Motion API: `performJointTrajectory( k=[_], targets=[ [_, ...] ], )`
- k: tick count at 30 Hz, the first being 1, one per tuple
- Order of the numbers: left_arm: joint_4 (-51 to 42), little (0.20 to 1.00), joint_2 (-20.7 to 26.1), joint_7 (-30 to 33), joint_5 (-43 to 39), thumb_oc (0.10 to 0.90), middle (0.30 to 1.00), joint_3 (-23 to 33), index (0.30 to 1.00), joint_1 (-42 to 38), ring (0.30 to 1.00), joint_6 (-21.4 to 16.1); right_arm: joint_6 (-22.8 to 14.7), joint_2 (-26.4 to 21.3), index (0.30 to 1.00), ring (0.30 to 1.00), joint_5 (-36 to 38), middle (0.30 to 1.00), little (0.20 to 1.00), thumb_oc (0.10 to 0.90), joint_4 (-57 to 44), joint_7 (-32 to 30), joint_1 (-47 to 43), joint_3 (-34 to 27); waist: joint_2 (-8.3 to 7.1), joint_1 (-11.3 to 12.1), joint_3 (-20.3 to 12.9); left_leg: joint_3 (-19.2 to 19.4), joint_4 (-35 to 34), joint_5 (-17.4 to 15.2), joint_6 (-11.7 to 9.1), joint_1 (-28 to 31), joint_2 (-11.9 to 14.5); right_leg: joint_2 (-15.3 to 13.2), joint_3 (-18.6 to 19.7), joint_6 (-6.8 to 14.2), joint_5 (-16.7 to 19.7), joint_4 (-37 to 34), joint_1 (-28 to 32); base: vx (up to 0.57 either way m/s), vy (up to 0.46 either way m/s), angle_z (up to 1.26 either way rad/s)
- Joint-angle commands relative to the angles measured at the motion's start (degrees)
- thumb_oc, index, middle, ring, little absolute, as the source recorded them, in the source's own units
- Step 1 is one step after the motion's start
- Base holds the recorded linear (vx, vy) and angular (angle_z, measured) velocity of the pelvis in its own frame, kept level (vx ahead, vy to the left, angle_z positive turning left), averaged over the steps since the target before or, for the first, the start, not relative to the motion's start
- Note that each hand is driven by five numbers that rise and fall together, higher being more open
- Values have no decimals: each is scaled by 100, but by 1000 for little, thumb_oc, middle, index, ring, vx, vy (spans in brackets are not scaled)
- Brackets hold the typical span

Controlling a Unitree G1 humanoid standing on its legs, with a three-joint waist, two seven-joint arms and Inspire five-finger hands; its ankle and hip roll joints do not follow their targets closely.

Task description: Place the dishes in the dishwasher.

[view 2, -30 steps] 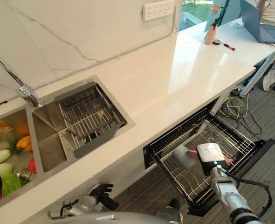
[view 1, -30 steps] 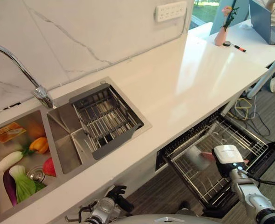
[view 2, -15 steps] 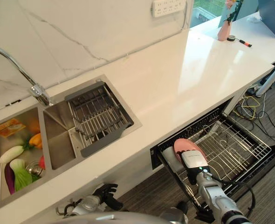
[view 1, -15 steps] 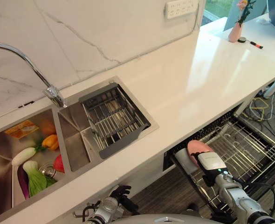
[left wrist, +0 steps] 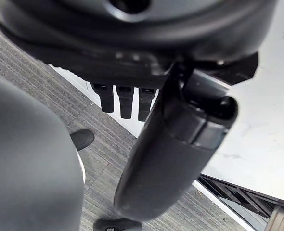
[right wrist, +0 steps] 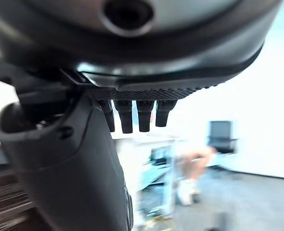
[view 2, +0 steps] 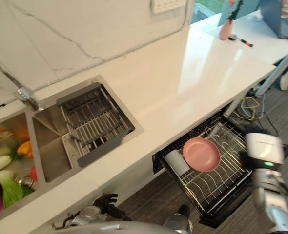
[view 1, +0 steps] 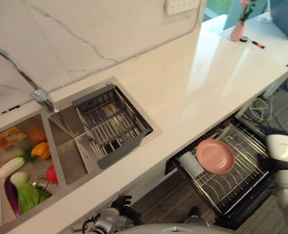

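Left hand (left wrist: 132, 96): low at 6 o'clock in the head views, fingers straight, thumb extended, holding nothing. Right hand (right wrist: 132, 113): fingers straight, thumb extended, empty. Right wrist (view 2: 264, 151): at 4 o'clock in the head views.

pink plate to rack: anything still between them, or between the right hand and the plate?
Nothing visible. The pink plate already lies in the pulled-out dishwasher rack, beside a white cup. The right hand is off to the rack's right side, holding nothing, with open rack wire between it and the plate.
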Motion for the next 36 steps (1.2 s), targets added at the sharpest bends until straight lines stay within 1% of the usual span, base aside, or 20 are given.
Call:
performJointTrajectory(
  k=[1, 3, 6, 7, 9, 11, 14, 15, 17, 19, 20, 23, 25, 26, 28, 29, 31, 32, 34, 36],
  targets=[
    [607, 900, 452, 452, 147, 800, 900, -111, 900, 429, 900, -119, 489, -95, 300, 300, 1432, 300, 300, 400, 722, -1041, -393, -683, -233, 70, -199, 215, 11, -614, 344, -23, -236, -330, 487, 480, 145, 502, -237, 26, 0, -25],
    [625, 900, 453, 433, 84, 800, 900, -149, 900, 434, 900, -143, 483, -118, 300, 300, 2031, 300, 300, 400, 1412, -1217, -366, -1033, -228, 50, -206, 181, 11, -636, 345, -21, -234, -329, 498, 483, 132, 519, -241, 27, -1, -24],
    [648, 900, 435, 416, -70, 800, 900, -194, 900, 402, 900, -183, 312, -102, 300, 300, 2616, 300, 300, 400, 2248, -1260, -306, -1152, -215, 39, -196, 130, 11, -647, 351, -24, -247, -349, 513, 482, 114, 565, -286, 3, -12, -18],
    [663, 900, 419, 426, -175, 800, 900, -177, 900, 382, 900, -180, 180, 58, 300, 300, 2779, 300, 300, 400, 2501, -1172, -280, -1007, -201, 42, -178, 102, 11, -640, 358, -37, -257, -360, 511, 479, 97, 583, -312, -5, -25, -12],
    [672, 900, 414, 418, -242, 800, 900, -143, 900, 380, 900, -185, 79, 257, 300, 300, 2899, 300, 300, 400, 2741, -1017, -287, -801, -189, 45, -160, 71, 11, -625, 359, -57, -271, -363, 511, 469, 73, 591, -329, -19, -23, -8],
    [701, 900, 411, 400, -280, 800, 900, -134, 900, 390, 900, -182, -1, 515, 300, 300, 2969, 300, 300, 400, 2918, -859, -372, -450, -167, 63, -142, 32, 11, -608, 357, -86, -276, -368, 495, 449, 17, 599, -340, -32, -21, -3],
    [744, 900, 410, 410, -312, 800, 900, -99, 900, 403, 900, -159, -110, 941, 300, 300, 2882, 300, 300, 400, 2893, -509, -567, 236, -142, 114, -111, -33, 11, -576, 348, -115, -288, -394, 417, 424, -46, 606, -316, -22, -11, 8],
    [743, 900, 416, 409, -311, 800, 900, -90, 900, 403, 900, -159, -111, 944, 300, 300, 2883, 300, 300, 400, 2898, -511, -576, 246, -148, 102, -109, -38, 11, -574, 348, -115, -289, -397, 411, 424, -48, 607, -312, -12, -3, 13],
    [764, 900, 411, 427, -319, 800, 900, -78, 900, 416, 900, -147, -109, 1083, 300, 300, 2739, 300, 300, 400, 2904, -281, -704, 663, -126, 150, -93, -88, 11, -547, 334, -135, -294, -418, 338, 409, -75, 612, -281, -8, -9, 14],
    [767, 900, 414, 469, -338, 800, 900, -129, 900, 450, 900, -140, -184, 1190, 300, 300, 2869, 300, 300, 400, 3049, -212, -949, 905, -99, 221, -87, -169, 11, -515, 312, -166, -294, -440, 244, 397, -89, 607, -231, -7, -21, 26],
    [766, 900, 372, 488, -361, 800, 900, -194, 900, 471, 900, -139, -253, 1349, 300, 300, 2930, 300, 300, 400, 3072, -135, -1191, 1238, -58, 322, -86, -285, 11, -482, 295, -207, -297, -475, 92, 390, -97, 564, -137, -8, -27, 40],
    [713, 900, 349, 519, -426, 800, 900, -263, 900, 471, 900, -147, -330, 1470, 300, 300, 2706, 300, 300, 400, 2849, 37, -1457, 1788, -6, 508, -84, -510, 11, -388, 227, -319, -289, -525, -221, 374, -123, 493, 35, -12, -36, 62],
    [593, 900, 365, 499, -452, 800, 900, -348, 900, 467, 900, -190, -351, 1387, 300, 300, 2337, 300, 300, 400, 2483, 103, -1550, 2122, 22, 632, -116, -721, 11, -328, 163, -443, -290, -578, -534, 374, -136, 412, 196, 33, -65, 57],
    [529, 900, 386, 449, -415, 800, 900, -405, 900, 484, 900, -228, -353, 1212, 300, 300, 1893, 300, 300, 400, 2196, 242, -1594, 2399, 41, 730, -153, -870, 11, -399, 102, -453, -248, -548, -649, 448, -243, 403, 321, 88, -93, 73],
    [448, 900, 445, 418, -249, 800, 900, -519, 900, 501, 900, -273, -362, 810, 300, 300, 1174, 300, 300, 400, 1797, 392, -1753, 2666, 44, 858, -205, -1087, 11, -348, 52, -562, -229, -543, -937, 467, -226, 318, 473, 71, -78, 71],
    [420, 900, 478, 409, -166, 800, 900, -594, 900, 500, 900, -285, -406, 591, 300, 300, 1052, 300, 300, 400, 1640, 388, -1953, 2691, 31, 956, -241, -1179, 11, -309, 33, -626, -238, -531, -1076, 477, -194, 226, 567, 29, -56, 66],
    [409, 900, 510, 403, -153, 800, 900, -688, 900, 514, 900, -311, -537, 371, 300, 300, 1160, 300, 300, 400, 1478, 300, -2287, 2679, 10, 1148, -291, -1324, 11, -239, 6, -724, -252, -505, -1291, 488, -126, 50, 708, -2, -43, 68],
    [410, 900, 507, 403, -155, 800, 900, -690, 900, 509, 900, -312, -542, 366, 300, 300, 1165, 300, 300, 400, 1486, 299, -2294, 2679, 13, 1138, -289, -1337, 11, -236, 5, -728, -252, -499, -1308, 489, -118, 32, 720, -2, -24, 64],
    [459, 900, 525, 386, -225, 800, 900, -694, 900, 533, 900, -323, -660, 213, 300, 300, 1232, 300, 300, 400, 1446, 273, -2528, 2730, -35, 1374, -351, -1480, 11, -175, -43, -810, -266, -463, -1504, 489, -90, -90, 868, 18, -40, 50],
    [515, 900, 534, 366, -212, 800, 900, -709, 900, 556, 900, -331, -741, 133, 300, 300, 1226, 300, 300, 400, 1366, 278, -2728, 2829, -75, 1511, -403, -1615, 13, -127, -93, -898, -262, -400, -1699, 480, -99, -174, 986, 27, -53, 55]
  ],
)
